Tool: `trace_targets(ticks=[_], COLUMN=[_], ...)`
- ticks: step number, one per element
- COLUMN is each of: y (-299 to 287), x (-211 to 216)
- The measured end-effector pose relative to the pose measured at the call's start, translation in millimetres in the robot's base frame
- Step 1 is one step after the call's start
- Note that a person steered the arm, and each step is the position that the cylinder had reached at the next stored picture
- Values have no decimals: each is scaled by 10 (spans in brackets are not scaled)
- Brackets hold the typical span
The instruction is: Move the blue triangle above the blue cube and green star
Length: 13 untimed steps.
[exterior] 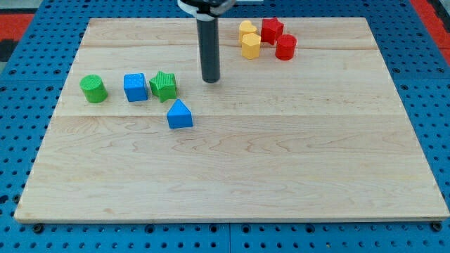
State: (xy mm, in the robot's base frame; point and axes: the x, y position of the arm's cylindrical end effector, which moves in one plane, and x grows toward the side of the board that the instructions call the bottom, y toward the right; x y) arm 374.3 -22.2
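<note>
The blue triangle (179, 114) lies on the wooden board, left of centre. The blue cube (136, 87) and the green star (163, 85) sit side by side, touching, just above and to the left of the triangle. My tip (211, 79) is at the end of the dark rod, to the right of the green star and above and to the right of the blue triangle. It touches no block.
A green cylinder (93, 89) stands left of the blue cube. At the view's top, a yellow heart (246, 29), a yellow hexagon (251, 46), a red star (272, 30) and a red cylinder (285, 47) are clustered. The board (281, 154) sits on a blue pegboard.
</note>
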Motion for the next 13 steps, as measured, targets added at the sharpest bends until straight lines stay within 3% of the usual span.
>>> trace_targets(ticks=[2, 3, 4, 5, 6, 8, 10, 13], y=[-1216, -903, -188, -320, -997, -231, -1209, -599], x=[63, 78, 552, 1009, 636, 844, -246, -1136])
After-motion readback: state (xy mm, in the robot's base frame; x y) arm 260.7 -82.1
